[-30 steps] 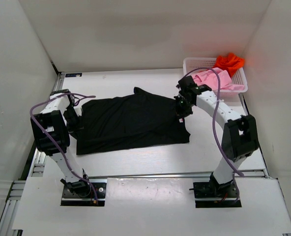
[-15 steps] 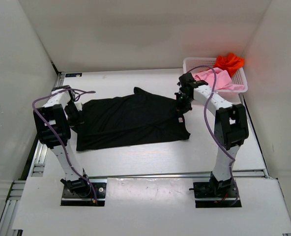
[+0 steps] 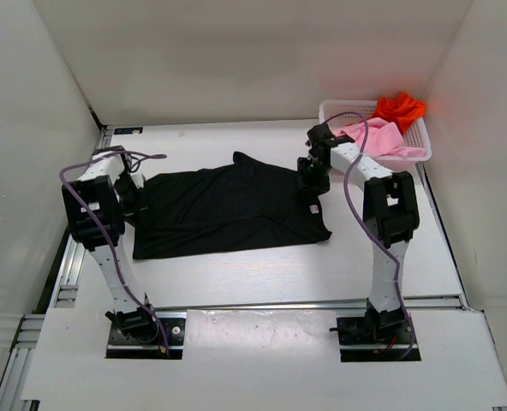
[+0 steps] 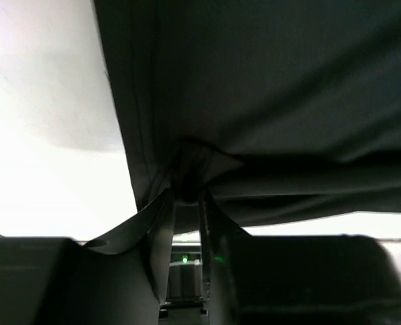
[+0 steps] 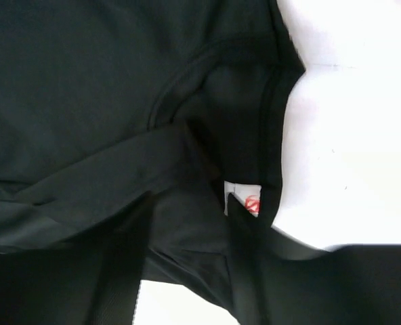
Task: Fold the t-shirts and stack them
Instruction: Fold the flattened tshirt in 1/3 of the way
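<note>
So the black t-shirt (image 3: 228, 210) lies flat on the surface (image 3: 262, 274) between the two sets of jaws: right jaws open astride its collar (image 5: 273, 122) and tag (image 5: 244, 200), left jaws close together with a pucker of cloth at their tips, can't tell if it's actually pinched.

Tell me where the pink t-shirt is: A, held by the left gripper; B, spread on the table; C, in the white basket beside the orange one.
C: the pink t-shirt lies in the white basket next to the orange-red t-shirt; the black t-shirt is the one spread out.
</note>
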Robot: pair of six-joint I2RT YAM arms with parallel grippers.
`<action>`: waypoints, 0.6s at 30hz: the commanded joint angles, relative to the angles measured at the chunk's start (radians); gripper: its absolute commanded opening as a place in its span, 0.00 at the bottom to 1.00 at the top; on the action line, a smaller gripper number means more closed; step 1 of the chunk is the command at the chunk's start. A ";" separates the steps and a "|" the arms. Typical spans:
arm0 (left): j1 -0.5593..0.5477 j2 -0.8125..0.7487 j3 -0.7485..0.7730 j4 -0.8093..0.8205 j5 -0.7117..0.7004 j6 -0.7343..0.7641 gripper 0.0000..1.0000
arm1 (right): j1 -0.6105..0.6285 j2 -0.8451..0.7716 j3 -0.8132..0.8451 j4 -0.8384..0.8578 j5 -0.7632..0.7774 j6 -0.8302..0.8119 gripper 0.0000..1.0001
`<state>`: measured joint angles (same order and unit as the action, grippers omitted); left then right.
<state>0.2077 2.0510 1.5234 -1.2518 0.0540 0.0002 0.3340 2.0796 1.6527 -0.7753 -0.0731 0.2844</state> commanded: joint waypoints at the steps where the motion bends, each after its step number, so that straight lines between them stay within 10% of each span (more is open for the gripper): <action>1: 0.013 0.001 0.098 0.038 -0.042 0.000 0.35 | -0.006 0.004 0.116 -0.028 0.022 0.001 0.60; 5: 0.077 -0.034 0.179 0.017 -0.004 0.000 0.52 | -0.006 -0.078 0.096 -0.076 0.081 0.001 0.68; 6: 0.105 -0.072 0.179 0.008 -0.003 0.000 0.96 | -0.006 -0.108 0.060 -0.076 0.090 0.001 0.71; 18: 0.105 -0.305 -0.373 0.086 0.107 0.000 1.00 | -0.039 -0.374 -0.505 0.025 -0.005 0.001 0.82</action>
<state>0.3237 1.7622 1.2438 -1.2140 0.1081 -0.0002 0.3161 1.7176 1.1835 -0.8089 -0.0303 0.2852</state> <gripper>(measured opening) 0.998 0.819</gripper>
